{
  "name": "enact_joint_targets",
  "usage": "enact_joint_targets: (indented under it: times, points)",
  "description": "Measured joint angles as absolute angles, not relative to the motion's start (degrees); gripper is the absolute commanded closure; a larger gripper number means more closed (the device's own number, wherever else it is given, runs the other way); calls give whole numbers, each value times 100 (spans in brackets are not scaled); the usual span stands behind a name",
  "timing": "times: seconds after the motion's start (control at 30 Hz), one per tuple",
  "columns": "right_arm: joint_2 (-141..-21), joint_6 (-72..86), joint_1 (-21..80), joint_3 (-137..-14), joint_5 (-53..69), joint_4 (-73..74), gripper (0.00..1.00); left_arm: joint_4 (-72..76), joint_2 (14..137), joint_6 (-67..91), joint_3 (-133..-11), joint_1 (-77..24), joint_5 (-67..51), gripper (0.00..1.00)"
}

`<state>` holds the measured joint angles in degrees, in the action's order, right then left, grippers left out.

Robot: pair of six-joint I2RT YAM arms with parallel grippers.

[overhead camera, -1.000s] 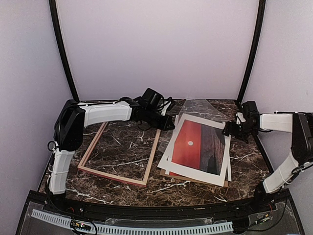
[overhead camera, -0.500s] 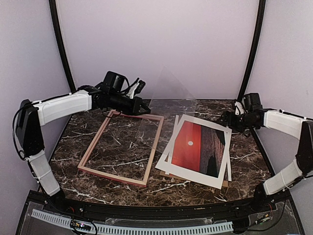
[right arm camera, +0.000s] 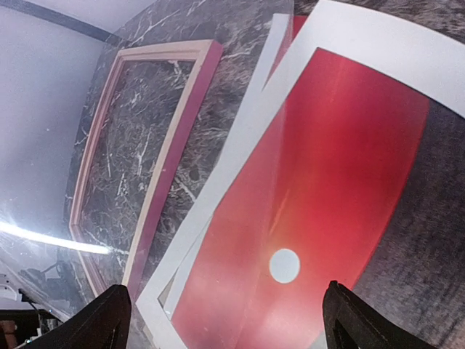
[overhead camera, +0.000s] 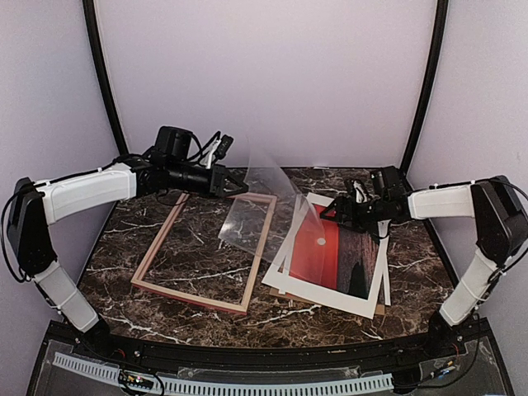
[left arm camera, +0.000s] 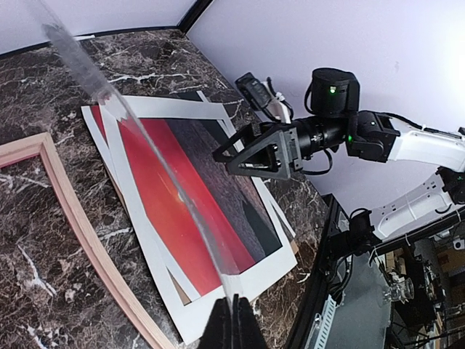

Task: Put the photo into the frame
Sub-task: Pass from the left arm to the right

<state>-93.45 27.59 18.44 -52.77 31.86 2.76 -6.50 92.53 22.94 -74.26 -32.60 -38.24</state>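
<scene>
Marble table [overhead camera: 417, 276] holds the photo [overhead camera: 330, 252], long axis near-to-far — right gripper [overhead camera: 332, 213] spread above, left gripper [overhead camera: 239, 186] pinching clear sheet [overhead camera: 264, 219].

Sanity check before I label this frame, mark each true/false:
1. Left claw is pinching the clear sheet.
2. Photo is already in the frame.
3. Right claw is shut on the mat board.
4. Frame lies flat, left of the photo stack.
1. True. The left claw is shut on an edge of the clear sheet, holding it up off the table.
2. False. The photo lies under the white mat board, beside the frame, which encloses only bare table.
3. False. The right claw is open above the photo, holding nothing.
4. True. It lies flat on the table, left of the stack.
</scene>
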Motion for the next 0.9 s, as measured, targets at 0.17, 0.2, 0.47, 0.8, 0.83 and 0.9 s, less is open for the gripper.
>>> enact_joint_targets:
  times: [0.17,0.2,0.47,0.8,0.83,0.9]
  points:
    - [-9856,2998,1962,-5408,3546,-274,7,-395,9094,2091,-7225,-3260,-3999,100]
    - [-9946,3041,1962,-5422,3621,-370,7,-325,9028,2056,-7133,-3260,-4032,100]
    - [-10210,3317,1962,-5474,4101,-880,8,480,8694,1990,-6541,-3260,-4272,100]
    - [-10425,3699,1964,-5378,4311,-1310,8,1109,8694,2235,-6184,-3260,-4270,100]
    - [-10490,3736,1970,-5367,4316,-1347,8,1155,8694,2261,-6171,-3260,-4268,100]
    - [-10604,3806,1990,-5356,4333,-1376,8,1247,8691,2294,-6123,-3260,-4263,100]
